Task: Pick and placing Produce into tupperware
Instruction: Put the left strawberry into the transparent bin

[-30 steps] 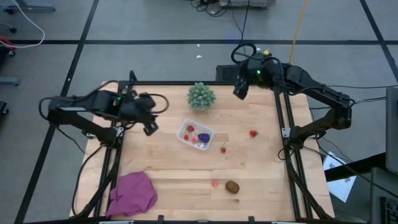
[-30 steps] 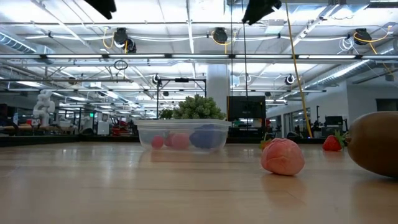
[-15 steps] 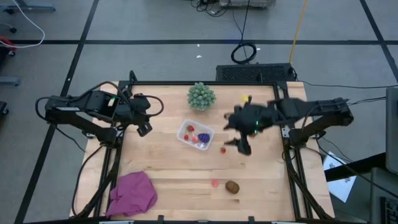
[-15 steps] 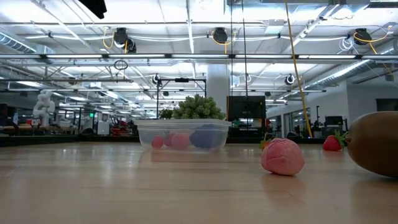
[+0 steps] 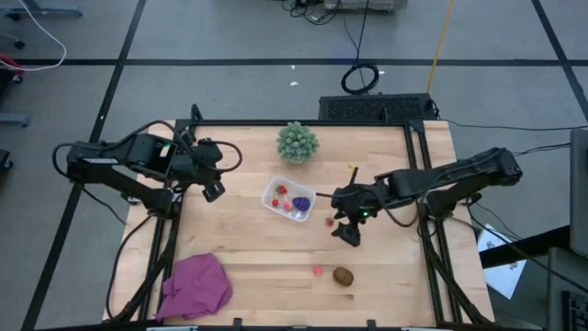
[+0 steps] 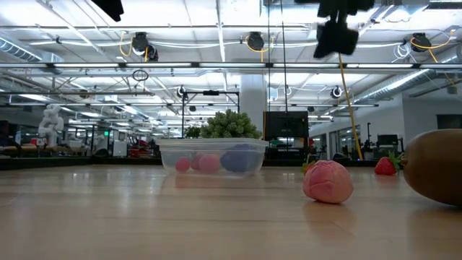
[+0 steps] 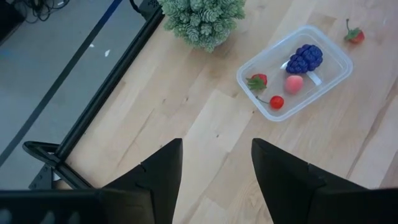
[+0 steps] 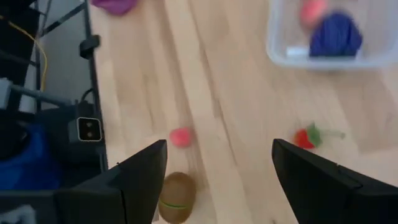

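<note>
A: Where's the tupperware (image 5: 288,199)?

B: Middle of the bench (image 5: 257,253), just in front of the green spiky ball (image 5: 298,142). Inside it lie a purple piece (image 7: 304,58), a pink piece (image 7: 293,83), a small strawberry (image 7: 257,81) and a tiny red cherry (image 7: 277,101).

A: And the produce outside it?

B: One red strawberry (image 5: 330,220) sits on the wood just beside the tupperware's right corner. Nearer the front edge, a pink berry (image 5: 318,270) and a brown oval piece (image 5: 343,275) lie close together, apart from each other.

A: What's the right gripper (image 5: 350,231) doing?

B: It hangs over the bench to the right of the tupperware, close to that loose strawberry. Its jaws stand wide apart with nothing between them; its own camera shows the strawberry, pink berry and brown piece on the wood below.

A: And the left gripper (image 5: 216,188)?

B: It's above the bench's left side, well apart from the tupperware. Its jaws are parted too, gripping nothing.

A: Anything else?

B: A magenta cloth (image 5: 197,285) crumpled at the front left corner
</note>
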`<state>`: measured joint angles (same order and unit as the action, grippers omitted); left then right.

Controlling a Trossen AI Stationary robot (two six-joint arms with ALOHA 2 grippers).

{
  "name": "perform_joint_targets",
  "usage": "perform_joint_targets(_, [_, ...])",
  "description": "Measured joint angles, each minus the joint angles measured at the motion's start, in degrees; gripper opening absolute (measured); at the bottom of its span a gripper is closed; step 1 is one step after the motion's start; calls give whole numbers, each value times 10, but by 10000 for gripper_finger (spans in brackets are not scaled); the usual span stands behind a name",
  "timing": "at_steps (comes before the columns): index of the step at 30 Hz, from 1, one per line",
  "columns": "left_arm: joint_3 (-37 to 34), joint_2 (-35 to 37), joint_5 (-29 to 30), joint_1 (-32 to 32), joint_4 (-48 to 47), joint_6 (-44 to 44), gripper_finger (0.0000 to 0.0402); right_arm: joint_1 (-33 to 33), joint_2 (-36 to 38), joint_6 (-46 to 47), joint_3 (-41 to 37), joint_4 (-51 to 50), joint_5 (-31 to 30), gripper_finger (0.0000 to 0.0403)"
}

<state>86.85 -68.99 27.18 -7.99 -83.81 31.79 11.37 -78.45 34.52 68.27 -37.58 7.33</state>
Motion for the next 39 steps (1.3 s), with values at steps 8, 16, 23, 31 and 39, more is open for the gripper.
perform_joint_targets(8, [0,0,-1,0,0,-2,194,-58,-1,22,-68,56,3,281])
perform_joint_targets(16, [0,0,-1,0,0,-4,199,-79,0,-53,-9,15,3,281])
perform_joint_targets(23, [0,0,-1,0,0,-6,192,-44,-30,-63,127,-169,-87,275])
perform_joint_targets(31, [0,0,-1,0,0,-5,195,-16,-165,-108,184,-232,-84,242])
perform_joint_targets(39, [0,0,-2,0,0,-2,193,-24,-230,-125,184,-267,-58,236])
